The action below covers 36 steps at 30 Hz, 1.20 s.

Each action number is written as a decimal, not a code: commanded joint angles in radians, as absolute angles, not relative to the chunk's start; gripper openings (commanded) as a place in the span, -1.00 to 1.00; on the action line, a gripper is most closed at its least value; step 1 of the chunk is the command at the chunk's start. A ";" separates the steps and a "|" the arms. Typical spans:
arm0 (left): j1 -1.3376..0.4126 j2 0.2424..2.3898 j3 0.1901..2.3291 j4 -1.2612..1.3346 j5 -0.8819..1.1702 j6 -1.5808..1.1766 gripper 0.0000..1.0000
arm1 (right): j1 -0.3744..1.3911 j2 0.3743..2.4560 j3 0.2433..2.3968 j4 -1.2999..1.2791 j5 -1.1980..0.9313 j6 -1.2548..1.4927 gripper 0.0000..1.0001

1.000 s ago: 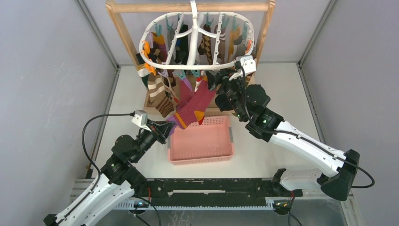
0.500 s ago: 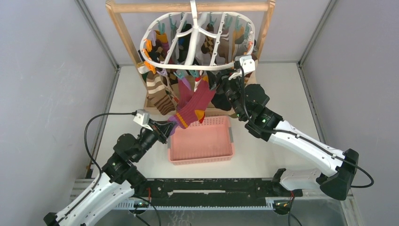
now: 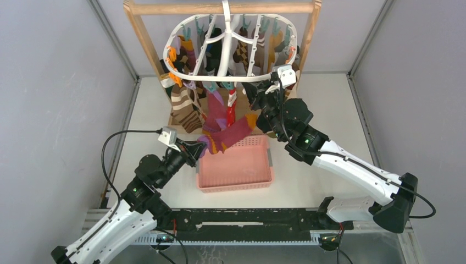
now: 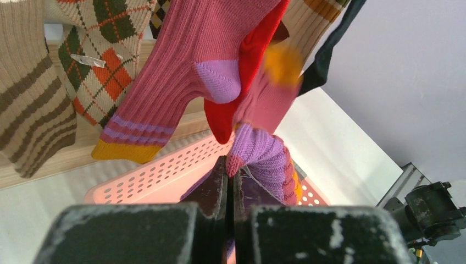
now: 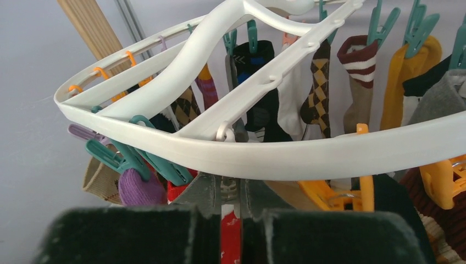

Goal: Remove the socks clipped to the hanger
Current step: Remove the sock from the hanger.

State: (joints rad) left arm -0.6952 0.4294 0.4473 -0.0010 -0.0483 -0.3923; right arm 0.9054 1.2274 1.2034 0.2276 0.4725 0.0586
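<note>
The white oval hanger (image 3: 220, 77) (image 5: 308, 157) hangs from the wooden frame, with many socks clipped under it. My left gripper (image 3: 197, 148) (image 4: 231, 165) is shut on the purple toe of a pink sock (image 3: 235, 132) (image 4: 264, 159). That sock's far end hangs loose over the basket, off the hanger. My right gripper (image 3: 251, 94) (image 5: 231, 190) sits just under the ring's front rim, shut on a clip whose metal spring shows between the fingers. A red sock (image 3: 230, 113) (image 5: 231, 236) hangs below that clip. A second pink sock (image 4: 187, 60) is still clipped.
A pink perforated basket (image 3: 235, 187) (image 4: 148, 176) lies on the table below the hanger's front. The wooden frame stand (image 3: 144, 39) holds the hanger. Striped brown (image 3: 181, 107) and argyle socks (image 4: 104, 49) hang at the left. Grey walls close in both sides.
The right gripper has closed on a clip under the ring. The pink sock's upper end has come off the hanger and dropped to the right, above the basket. The left arm still holds its toe.
</note>
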 commanded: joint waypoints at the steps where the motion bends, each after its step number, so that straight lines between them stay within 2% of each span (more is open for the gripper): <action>1: -0.689 0.440 0.515 0.056 -0.035 -0.394 -0.99 | 0.911 1.214 1.244 0.255 0.486 0.044 -1.00; 12: -0.689 0.452 0.508 0.072 -0.024 -0.402 -0.99 | 0.911 1.212 1.243 0.234 0.488 0.045 -1.00; 16: -0.690 0.459 0.505 0.079 -0.018 -0.405 -0.99 | 0.912 1.212 1.243 0.223 0.484 0.050 -0.86; 19: -0.689 0.466 0.502 0.082 -0.014 -0.407 -0.99 | 0.911 1.212 1.243 0.211 0.482 0.052 -0.60; 24: -0.689 0.482 0.495 0.094 -0.008 -0.413 -0.99 | 0.913 1.202 1.230 0.196 0.477 0.059 0.19; 32: -0.690 0.516 0.478 0.113 -0.008 -0.416 -0.99 | 0.916 1.159 1.156 0.155 0.456 0.101 0.59; 36: -0.690 0.528 0.471 0.116 -0.011 -0.420 -0.99 | 0.925 1.102 1.055 0.143 0.448 0.145 0.68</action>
State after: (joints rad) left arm -0.6949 0.5205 0.4473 0.0521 -0.0216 -0.4034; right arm 0.9134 1.1683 1.1263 0.1562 0.4644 0.0875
